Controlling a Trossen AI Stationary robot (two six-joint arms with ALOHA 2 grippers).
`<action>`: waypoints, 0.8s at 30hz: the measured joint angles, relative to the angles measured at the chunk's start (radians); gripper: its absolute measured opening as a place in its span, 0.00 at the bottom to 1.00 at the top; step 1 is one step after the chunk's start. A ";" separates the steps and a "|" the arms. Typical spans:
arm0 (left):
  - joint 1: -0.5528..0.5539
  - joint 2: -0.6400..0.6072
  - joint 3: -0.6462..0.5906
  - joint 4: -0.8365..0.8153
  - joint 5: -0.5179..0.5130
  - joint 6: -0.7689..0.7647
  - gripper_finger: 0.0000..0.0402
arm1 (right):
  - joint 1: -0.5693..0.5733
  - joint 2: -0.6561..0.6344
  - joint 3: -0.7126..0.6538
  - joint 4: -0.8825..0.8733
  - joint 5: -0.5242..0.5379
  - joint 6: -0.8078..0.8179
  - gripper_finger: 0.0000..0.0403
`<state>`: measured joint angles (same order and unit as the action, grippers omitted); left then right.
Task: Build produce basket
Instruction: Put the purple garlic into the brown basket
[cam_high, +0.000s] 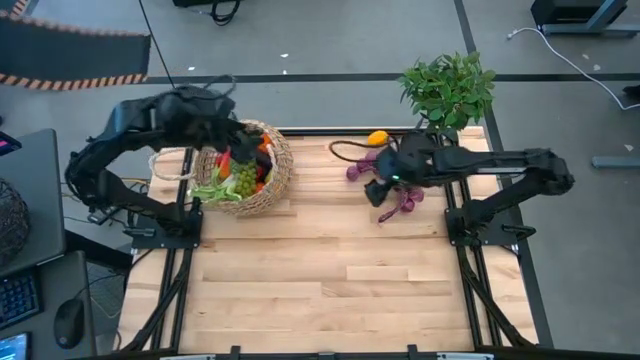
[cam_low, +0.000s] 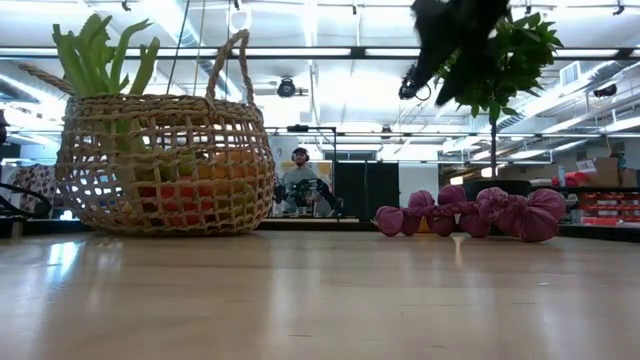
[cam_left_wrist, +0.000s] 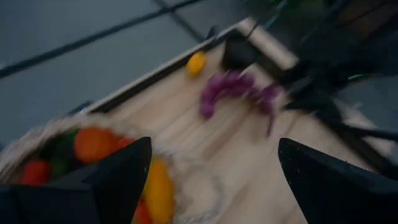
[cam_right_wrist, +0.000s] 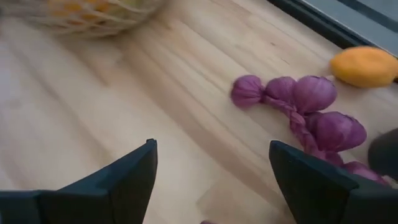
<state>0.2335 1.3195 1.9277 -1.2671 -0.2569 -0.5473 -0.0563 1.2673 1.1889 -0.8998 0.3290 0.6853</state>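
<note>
The tan woven basket stands on the table's far left part, filled with produce. A leek sticks up out of it, with orange and red pieces beside it. My left gripper is open and hovers over the basket's far rim. A string of purple onions lies on the wood at the far right, with a yellow-orange fruit past it near the far edge. My right gripper is open, above the onions.
A leafy potted plant stands at the table's far right corner, close behind the right arm. A dark cable curls in the air by the right gripper. Bare wood fills the middle and near half of the table. A person sits in the room behind.
</note>
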 joint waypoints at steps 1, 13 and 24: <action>-0.007 0.001 0.027 0.009 0.000 0.002 0.89 | -0.019 0.025 0.000 0.007 -0.002 0.000 0.78; -0.095 0.001 0.127 0.054 0.000 -0.003 0.89 | -0.233 0.268 0.051 0.260 -0.144 -0.068 0.84; -0.131 0.002 0.127 0.083 -0.003 -0.024 0.89 | -0.406 0.482 0.262 0.082 -0.167 -0.447 0.84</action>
<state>0.1028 1.3220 2.0548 -1.1843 -0.2595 -0.5713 -0.4628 1.7489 1.4508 -0.8181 0.1621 0.2387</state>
